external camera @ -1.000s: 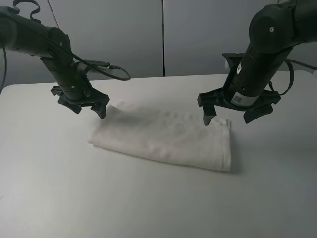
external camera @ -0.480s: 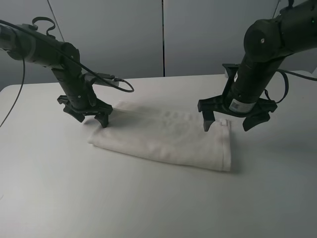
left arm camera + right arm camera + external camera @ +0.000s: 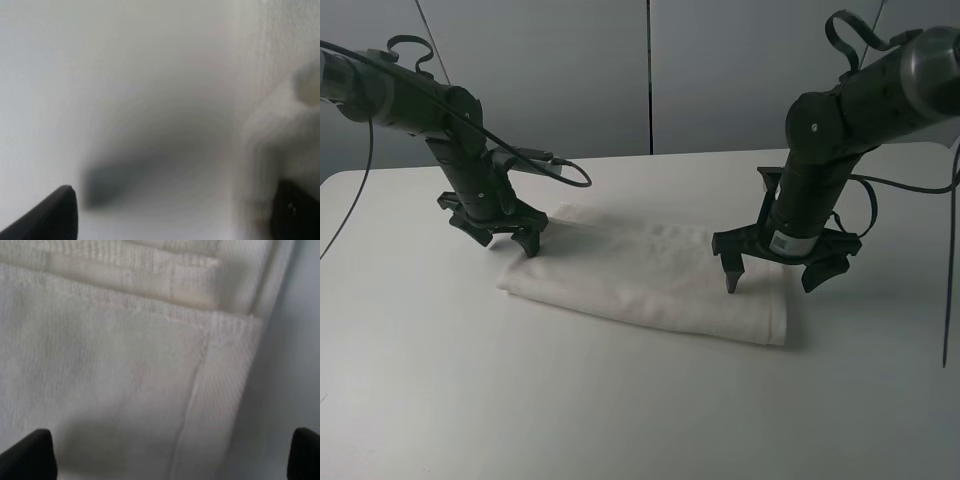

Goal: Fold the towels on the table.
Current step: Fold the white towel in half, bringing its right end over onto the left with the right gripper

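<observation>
Folded off-white towel point(image 3: 650, 275) lying across the middle of the white counter point(image 3: 620, 410), a claw at each end

We see the left claw point(image 3: 507, 240) spread wide at the towel's far left corner and the right claw point(image 3: 772, 283) spread wide over its right end. Only the right wrist view shows us stacked layers and a ribbed band point(image 3: 225, 390) along one edge; the left wrist view is mostly blur

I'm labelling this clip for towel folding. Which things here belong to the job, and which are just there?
Part of the job:
- towel, lying in layers on the table
- left gripper, open at the towel's left end
- right gripper, open over its right end

Not part of it:
- black cable looping by the left arm
- grey wall panels behind
</observation>
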